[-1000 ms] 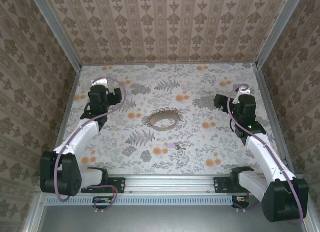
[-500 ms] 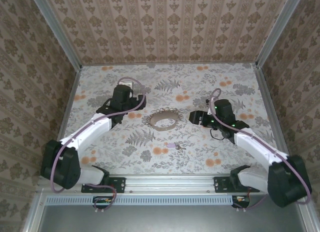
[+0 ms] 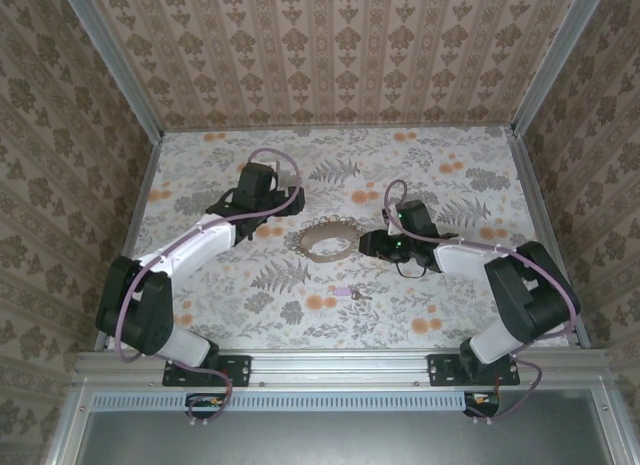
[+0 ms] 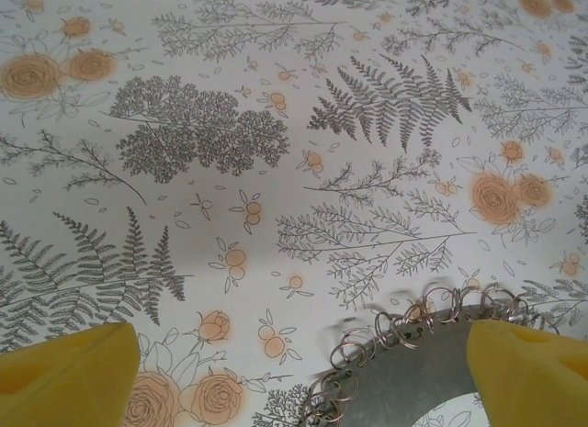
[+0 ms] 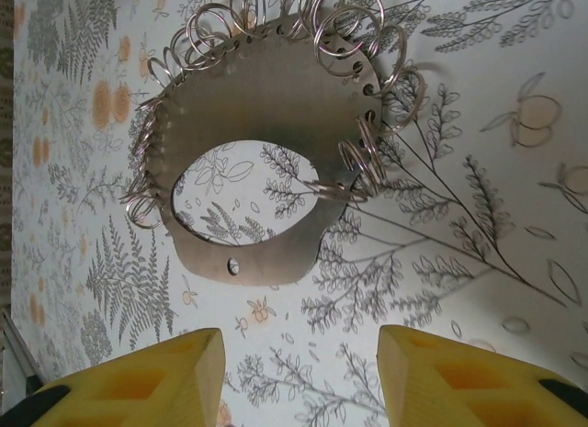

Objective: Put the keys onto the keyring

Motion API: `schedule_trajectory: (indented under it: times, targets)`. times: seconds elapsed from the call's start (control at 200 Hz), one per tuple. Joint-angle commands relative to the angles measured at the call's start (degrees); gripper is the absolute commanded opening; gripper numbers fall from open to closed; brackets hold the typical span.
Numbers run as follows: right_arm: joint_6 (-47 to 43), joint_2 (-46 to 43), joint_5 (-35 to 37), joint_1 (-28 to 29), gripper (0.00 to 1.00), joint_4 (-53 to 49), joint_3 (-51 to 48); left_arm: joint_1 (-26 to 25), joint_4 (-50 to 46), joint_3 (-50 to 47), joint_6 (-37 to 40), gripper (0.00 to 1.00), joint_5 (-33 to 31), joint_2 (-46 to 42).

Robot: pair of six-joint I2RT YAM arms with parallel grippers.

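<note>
The left tool is released, its yellow fingers wide apart. It hangs near the far left side of the keyring. The right tool is released too and faces the keyring from the right, near it but not touching. The keyring, a flat grey oval plate with many wire rings on its rim, lies on the flowered bench. The small key with a lilac head lies on the bench, on the near side of the keyring and apart from it.

Soft even light (faint shadows)
</note>
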Motion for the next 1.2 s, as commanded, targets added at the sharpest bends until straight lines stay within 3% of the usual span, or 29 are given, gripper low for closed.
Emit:
schedule_trajectory:
  times: [0.0, 0.475, 1.195]
  targets:
    - [0.5, 3.3, -1.9, 0.3, 0.49, 3.3, 2.5, 0.0, 1.0, 2.1, -1.0, 0.94, 1.0, 0.9]
    - [-0.9, 11.2, -2.2, 0.2, 0.47, 2.7, 8.8, 0.1, 1.5, 4.1, -1.2, 0.94, 2.0, 3.7]
    - [-5.1, 11.1, 0.3, -0.1, 0.46, -3.1, 12.4, 0.7, 2.8, 3.2, -1.8, 0.94, 3.3, 4.1]
